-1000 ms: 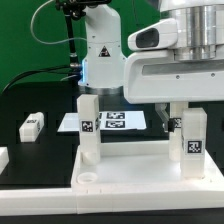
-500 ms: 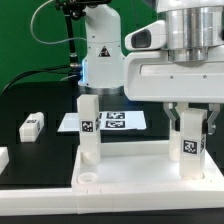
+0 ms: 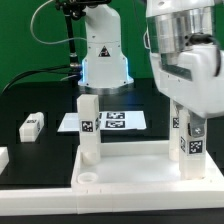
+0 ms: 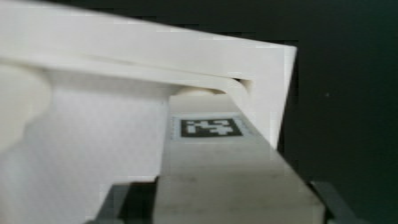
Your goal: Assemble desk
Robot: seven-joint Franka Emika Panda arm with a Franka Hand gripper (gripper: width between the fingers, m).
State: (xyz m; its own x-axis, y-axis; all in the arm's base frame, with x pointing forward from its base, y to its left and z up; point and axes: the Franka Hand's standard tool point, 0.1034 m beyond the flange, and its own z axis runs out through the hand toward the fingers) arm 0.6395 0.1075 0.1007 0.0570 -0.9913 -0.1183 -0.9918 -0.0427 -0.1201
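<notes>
The white desk tabletop [image 3: 130, 182] lies at the front with its raised rim up. One white tagged leg [image 3: 88, 128] stands upright in its back corner socket on the exterior view's left. My gripper [image 3: 189, 116] is shut on a second tagged leg [image 3: 191, 148], which stands upright at the corner on the exterior view's right. In the wrist view this leg [image 4: 222, 160] runs down from between my gripper's [image 4: 224, 210] dark fingers [image 4: 125, 205] to the tabletop [image 4: 107, 120]; its foot in the corner is partly hidden.
A loose white leg [image 3: 32, 125] lies on the black table at the exterior view's left, and another white part [image 3: 3, 158] shows at the left edge. The marker board [image 3: 112, 121] lies behind the tabletop, in front of the robot base [image 3: 100, 60].
My hand has turned about its vertical axis over the right leg and closed on it. The leg stays upright at the same corner. Nothing else has moved.
</notes>
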